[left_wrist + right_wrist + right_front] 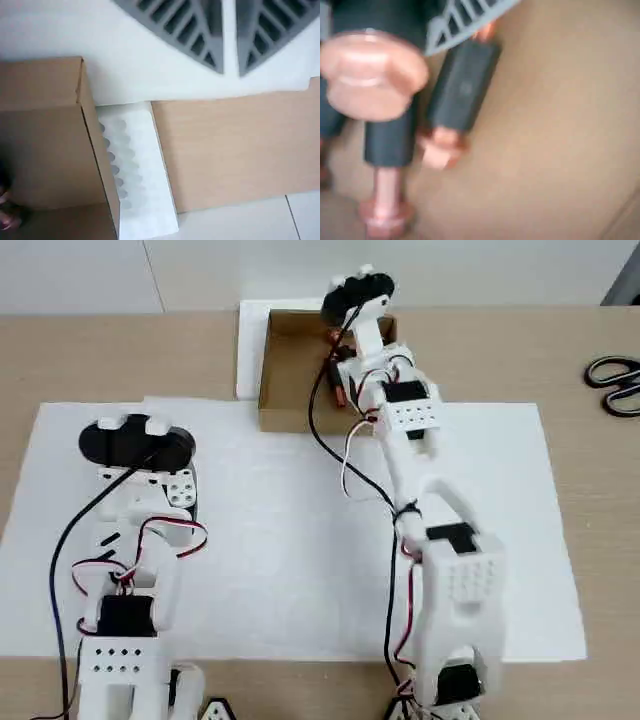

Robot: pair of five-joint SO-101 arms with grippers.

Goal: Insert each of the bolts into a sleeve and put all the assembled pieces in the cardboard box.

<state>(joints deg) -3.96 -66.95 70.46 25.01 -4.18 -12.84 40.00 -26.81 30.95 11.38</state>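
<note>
The cardboard box stands open at the table's far middle, and its wall also faces the left wrist view. My right gripper hangs inside the box, shut on a black sleeve with a copper bolt, whose head looms close. Under it on the box floor lie more assembled pieces: one sleeve with its bolt head, and another sleeve with a copper shaft and nut. My left gripper rests folded back at the left, its grey fingers shut on nothing.
A white paper sheet covers the table's middle under both arms. Black scissors lie at the far right on the wood. A white ridged pad sits beside the box. The right arm's cables trail over the sheet.
</note>
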